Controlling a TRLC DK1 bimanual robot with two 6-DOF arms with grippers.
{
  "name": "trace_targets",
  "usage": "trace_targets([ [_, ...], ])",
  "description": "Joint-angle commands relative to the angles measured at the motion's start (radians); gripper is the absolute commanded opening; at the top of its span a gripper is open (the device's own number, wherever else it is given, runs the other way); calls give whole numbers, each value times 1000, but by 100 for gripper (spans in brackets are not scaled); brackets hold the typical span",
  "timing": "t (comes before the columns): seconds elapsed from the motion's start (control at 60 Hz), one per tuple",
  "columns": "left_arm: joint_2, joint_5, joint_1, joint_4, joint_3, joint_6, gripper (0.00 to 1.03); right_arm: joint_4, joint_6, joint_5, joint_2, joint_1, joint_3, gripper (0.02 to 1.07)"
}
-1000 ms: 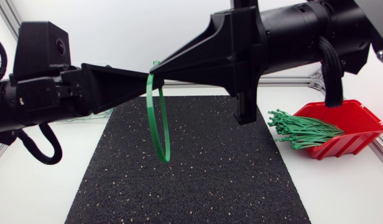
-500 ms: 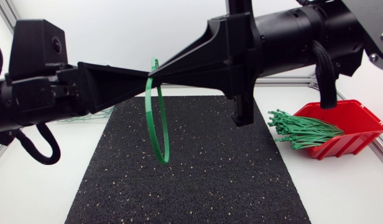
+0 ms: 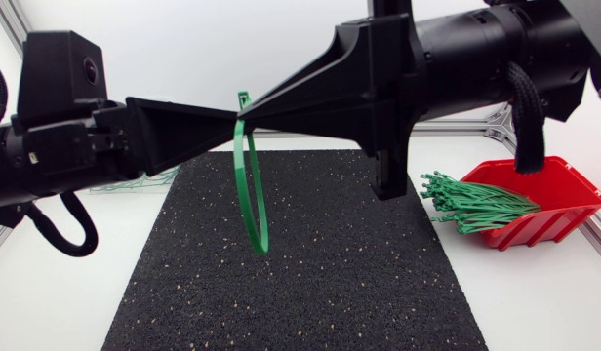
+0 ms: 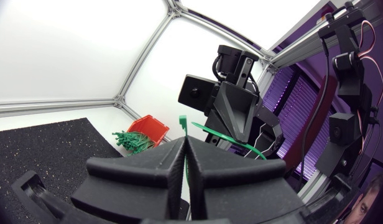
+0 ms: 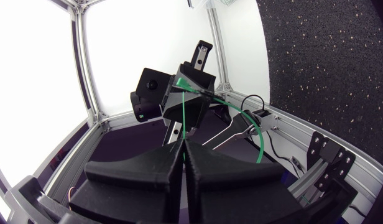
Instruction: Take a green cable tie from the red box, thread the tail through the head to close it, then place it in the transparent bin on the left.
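Note:
A green cable tie (image 3: 240,175) hangs as a closed loop above the black mat (image 3: 349,273), its head sticking up where both grippers meet. My left gripper (image 3: 230,122) comes in from the left and is shut on the tie's top. My right gripper (image 3: 250,115) faces it tip to tip and is also shut on the tie. In the left wrist view the tie (image 4: 222,134) runs out from my shut left gripper (image 4: 184,142). In the right wrist view the loop (image 5: 258,134) curves away from my shut right gripper (image 5: 182,144). The red box (image 3: 564,190) holds a bundle of green ties (image 3: 476,203).
The transparent bin (image 3: 135,181) shows only partly behind my left arm, at the mat's far left corner. Both arms stretch across the middle, high over the mat. White table borders the mat on each side.
The right arm shifted slightly left, then back right, and the hanging loop swayed a little with it. Both grips on the tie are unchanged.

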Motion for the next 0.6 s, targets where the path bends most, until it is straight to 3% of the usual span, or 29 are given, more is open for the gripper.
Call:
trace_targets([
  [0.0, 14, -3, -2, 1, -17, 12, 4, 16, 32, 2, -11, 7, -29, 8],
  [0.583, 4, -17, -27, -21, -17, 34, 4, 31, 35, 4, 0, 18, -26, 8],
])
